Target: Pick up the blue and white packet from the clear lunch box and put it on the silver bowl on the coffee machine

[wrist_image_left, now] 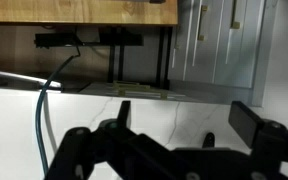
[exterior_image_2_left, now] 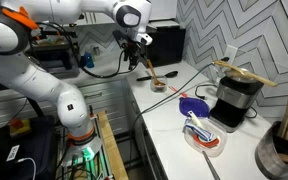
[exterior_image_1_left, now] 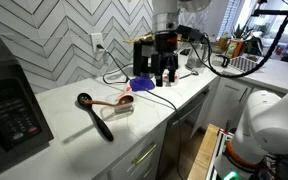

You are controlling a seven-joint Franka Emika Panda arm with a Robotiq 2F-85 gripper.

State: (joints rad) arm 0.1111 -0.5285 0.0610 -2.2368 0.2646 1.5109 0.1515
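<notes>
The blue and white packet [exterior_image_2_left: 198, 127] lies in the shallow clear lunch box [exterior_image_2_left: 210, 145] on the white counter, near the camera in an exterior view. The black coffee machine [exterior_image_2_left: 234, 102] stands just behind it and also shows in both exterior views [exterior_image_1_left: 144, 55]. A shiny grey bowl [exterior_image_2_left: 234, 84] seems to sit on top of it, but it is small and unclear. My gripper [exterior_image_2_left: 135, 58] hangs high above the counter, far from the packet, and appears beside the machine [exterior_image_1_left: 164, 72]. In the wrist view the gripper [wrist_image_left: 184, 125] is open and empty over bare counter.
A flat bright blue item [exterior_image_2_left: 192, 104] lies by the machine. A black ladle [exterior_image_1_left: 96, 118] and a small clear container [exterior_image_1_left: 120, 106] lie mid-counter. A large black microwave-like appliance [exterior_image_1_left: 9, 110] stands at one end. A utensil holder [exterior_image_2_left: 282, 140] stands near the lunch box.
</notes>
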